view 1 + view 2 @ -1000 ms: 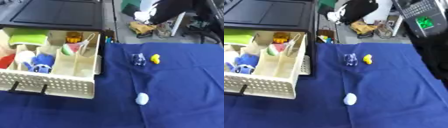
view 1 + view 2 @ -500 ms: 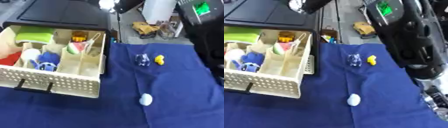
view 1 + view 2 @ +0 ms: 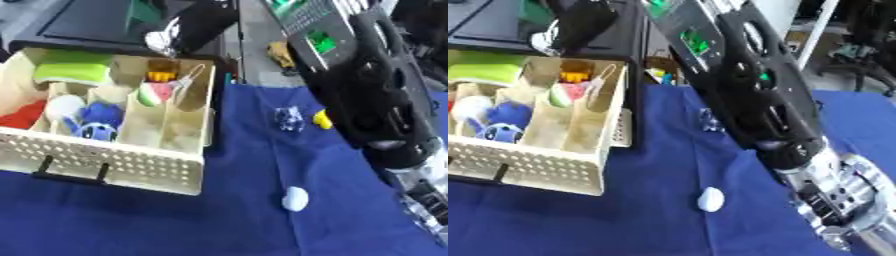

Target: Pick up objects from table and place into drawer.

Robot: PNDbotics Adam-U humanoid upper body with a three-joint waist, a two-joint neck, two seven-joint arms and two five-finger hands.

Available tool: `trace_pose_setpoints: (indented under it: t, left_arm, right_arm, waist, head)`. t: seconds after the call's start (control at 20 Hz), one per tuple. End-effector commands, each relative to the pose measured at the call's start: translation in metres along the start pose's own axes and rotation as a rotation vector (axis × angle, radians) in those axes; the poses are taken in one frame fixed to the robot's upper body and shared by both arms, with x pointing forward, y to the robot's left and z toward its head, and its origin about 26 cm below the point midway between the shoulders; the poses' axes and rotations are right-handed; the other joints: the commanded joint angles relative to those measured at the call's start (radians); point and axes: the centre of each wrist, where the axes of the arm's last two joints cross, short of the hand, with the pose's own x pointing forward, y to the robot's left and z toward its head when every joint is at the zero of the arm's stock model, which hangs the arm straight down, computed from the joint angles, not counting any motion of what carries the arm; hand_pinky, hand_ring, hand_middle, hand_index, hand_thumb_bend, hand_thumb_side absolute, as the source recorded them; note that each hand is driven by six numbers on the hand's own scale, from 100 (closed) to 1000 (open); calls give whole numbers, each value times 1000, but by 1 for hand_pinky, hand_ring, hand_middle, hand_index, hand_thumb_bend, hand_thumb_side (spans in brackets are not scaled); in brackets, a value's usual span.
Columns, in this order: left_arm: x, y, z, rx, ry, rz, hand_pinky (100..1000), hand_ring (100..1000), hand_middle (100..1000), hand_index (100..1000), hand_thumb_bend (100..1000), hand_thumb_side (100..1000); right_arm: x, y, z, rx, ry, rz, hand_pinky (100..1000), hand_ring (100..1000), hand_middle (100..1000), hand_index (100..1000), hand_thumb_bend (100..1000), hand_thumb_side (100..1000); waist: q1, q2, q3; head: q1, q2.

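The drawer (image 3: 131, 165) sat open at the left of the blue cloth (image 3: 227, 220), already holding toys. Since a second before, your right arm (image 3: 754, 100) had swung in from the far right and now crossed the cloth, hiding most of the yellow piece (image 3: 321, 119) beside the clear one (image 3: 288, 119). The white ball (image 3: 295, 199) lay nearer, untouched. Whether the right hand's fingers were spread or curled, you could not tell. No writing was readable.
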Motion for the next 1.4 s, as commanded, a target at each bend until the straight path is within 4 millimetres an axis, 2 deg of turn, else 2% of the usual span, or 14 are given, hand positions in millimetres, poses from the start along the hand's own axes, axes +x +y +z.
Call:
trace_pose_setpoints:
  t: [0.05,0.2,0.3,0.65,0.95,1.0,1.05,1.25,1.4]
  left_arm:
    - [4,-1,-8,-7,-33,0,485,568,610,756,317,1000]
    - [4,-1,-8,-6,-32,-1,485,568,610,757,317,1000]
    - [4,-1,-8,-7,-32,-2,485,568,610,757,317,1000]
    - [4,0,-8,-7,-30,-5,485,568,610,757,316,1000]
    - [4,0,-8,-6,-31,-7,485,568,610,757,316,1000]
    - [4,-1,-8,-6,-32,-4,485,568,610,757,316,1000]
    - [4,1,-8,-3,-33,-9,485,568,610,757,316,1000]
    - [5,4,-8,10,-38,-24,485,568,610,757,315,1000]
    - [5,5,-8,15,-41,-29,485,568,610,757,314,1000]
  right_arm:
    - [-3,-5,1,-3,6,10,881,917,695,784,273,680]
    - [-6,-5,2,-5,9,2,900,934,745,884,447,688]
    - [-8,-6,4,-12,14,0,903,936,752,893,476,696]
    - [-12,-15,19,-67,49,-7,902,928,716,857,413,733]
    - [-14,-17,25,-95,69,-9,902,928,715,856,408,736]
    - [-14,-18,26,-100,74,-10,894,901,632,815,362,819]
    - [-18,-18,32,-118,97,-12,892,898,625,810,361,825]
    - [-32,-24,68,-245,212,-28,855,846,554,756,236,906]
    - [-37,-24,92,-349,297,-48,850,836,543,747,216,932]
  waist:
    - [7,-14,-1]
    - [8,-13,-3]
    - [10,-13,-5]
    - [16,-13,-11]
    - [17,-13,-14]
    - [18,-13,-15]
    - [26,-13,-26]
    - [44,-9,-53]
    - [51,-6,-64]
  head:
    - [-6,-3]
    - [-13,-2]
    - [-15,-1]
    - [-16,-2]
    - [-15,-3]
    - [-15,-3]
    - [-6,-5]
    - [14,-8]
    - [24,-10]
